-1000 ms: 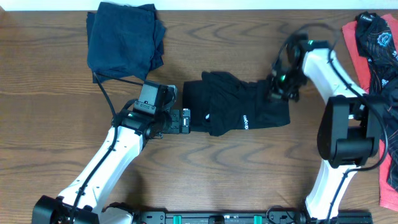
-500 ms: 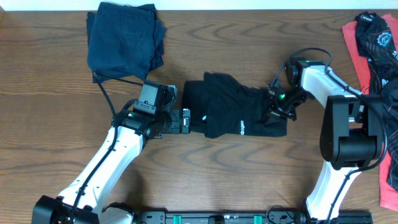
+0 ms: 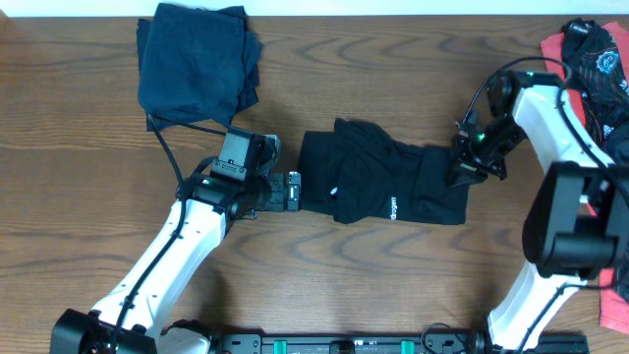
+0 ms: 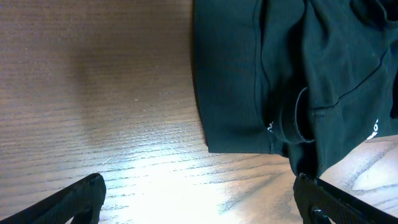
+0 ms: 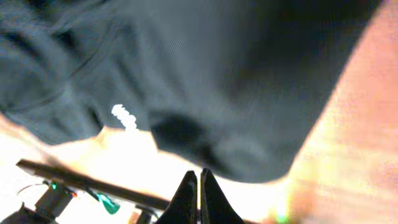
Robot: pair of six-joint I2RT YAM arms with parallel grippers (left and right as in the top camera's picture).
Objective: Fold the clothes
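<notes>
A black T-shirt with small white lettering lies bunched at the table's middle. My right gripper sits at the shirt's right edge and is shut on nothing, just above that edge. In the right wrist view its tips press together just under the dark cloth. My left gripper stands open against the shirt's left edge, holding nothing. In the left wrist view the fingers spread wide over bare wood, with the shirt lying ahead and to the right.
A folded dark navy shirt lies at the back left. A heap of coral-red and black clothes sits at the right edge, close behind the right arm. A black rail with green parts runs along the front.
My right gripper has moved right and toward the front, dragging the black shirt rightward and stretching it flatter. The left arm has stayed still and open.
</notes>
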